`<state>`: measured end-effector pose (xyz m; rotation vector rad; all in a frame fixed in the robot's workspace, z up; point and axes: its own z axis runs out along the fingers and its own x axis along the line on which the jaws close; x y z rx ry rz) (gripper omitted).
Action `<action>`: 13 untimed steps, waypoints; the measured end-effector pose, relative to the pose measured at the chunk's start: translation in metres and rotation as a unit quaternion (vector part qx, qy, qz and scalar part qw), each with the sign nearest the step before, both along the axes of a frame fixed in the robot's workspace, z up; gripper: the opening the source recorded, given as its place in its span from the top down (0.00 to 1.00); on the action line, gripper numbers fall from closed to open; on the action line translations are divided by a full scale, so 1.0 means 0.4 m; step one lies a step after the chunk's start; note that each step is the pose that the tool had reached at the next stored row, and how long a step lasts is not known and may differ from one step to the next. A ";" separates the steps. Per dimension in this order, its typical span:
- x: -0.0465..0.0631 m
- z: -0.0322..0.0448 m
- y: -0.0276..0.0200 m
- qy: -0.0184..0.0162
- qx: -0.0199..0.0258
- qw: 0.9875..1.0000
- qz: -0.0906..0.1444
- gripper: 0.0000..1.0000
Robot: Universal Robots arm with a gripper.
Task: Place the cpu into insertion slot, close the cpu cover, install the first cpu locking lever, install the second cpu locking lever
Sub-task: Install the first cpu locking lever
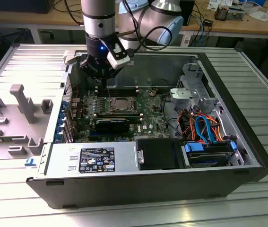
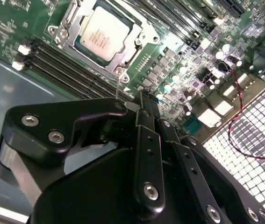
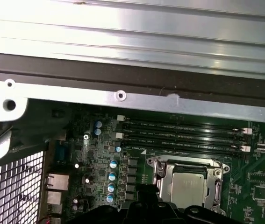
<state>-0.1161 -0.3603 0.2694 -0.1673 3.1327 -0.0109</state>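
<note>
Black gripper (image 2: 145,96), jaws together, is hovering beside the seated silvery square cpu (image 2: 102,35); risk judged: slipping off the thin wire locking lever (image 2: 118,84).

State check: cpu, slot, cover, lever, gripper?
cpu: seated in the insertion slot.
cpu cover: down flat around the cpu.
locking lever: one thin rod standing up, not latched.
gripper: fingers shut, nothing seen held, beside the slot.

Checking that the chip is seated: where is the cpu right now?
The cpu lies in the insertion slot, framed by the cpu cover, beside the long memory slots; in the exterior view it sits close by the gripper.
</note>
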 end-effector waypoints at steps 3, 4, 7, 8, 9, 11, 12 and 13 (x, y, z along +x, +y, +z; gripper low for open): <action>0.000 -0.001 0.020 0.000 0.000 1.000 0.004 0.89; 0.000 -0.001 0.024 0.000 0.000 1.000 0.004 0.89; 0.000 -0.002 0.036 0.001 0.000 1.000 0.010 0.89; 0.003 -0.002 0.039 0.001 0.000 1.000 0.013 0.89; 0.010 -0.003 0.040 0.001 0.000 1.000 0.015 0.89; 0.039 -0.005 0.041 0.001 0.000 1.000 0.019 0.89; 0.056 -0.008 0.042 0.001 0.000 1.000 0.022 0.89; 0.068 -0.011 0.043 0.001 0.000 1.000 0.023 0.89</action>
